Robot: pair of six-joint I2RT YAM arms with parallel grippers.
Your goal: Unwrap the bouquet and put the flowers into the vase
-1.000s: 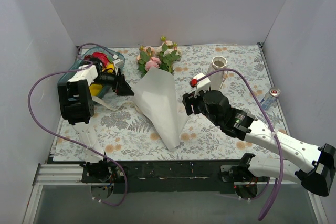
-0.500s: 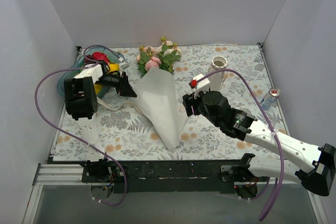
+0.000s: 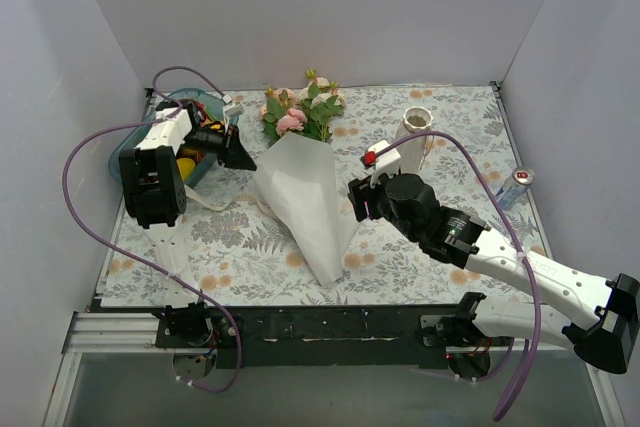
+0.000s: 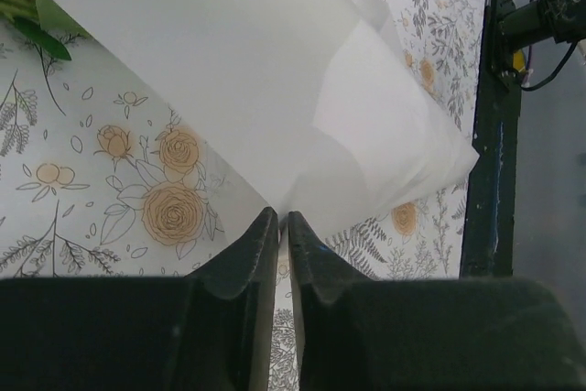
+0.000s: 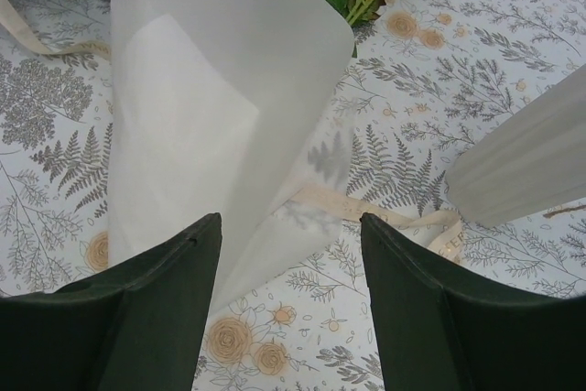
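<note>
Left gripper (image 4: 282,219) closed onto one bouquet (image 4: 275,89); one vase (image 3: 418,137).

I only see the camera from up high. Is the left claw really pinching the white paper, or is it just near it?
Observer: Pinching. In its wrist camera the left gripper has its fingers nearly together with the edge of the paper wrap between them.
Operator: What's hiding under the other arm?
Observer: A cream ribbon lies on the tablecloth, running from under the wrap toward the vase.
Operator: Is that claw holding it?
Observer: No. The right gripper is wide open, holding nothing.
</note>
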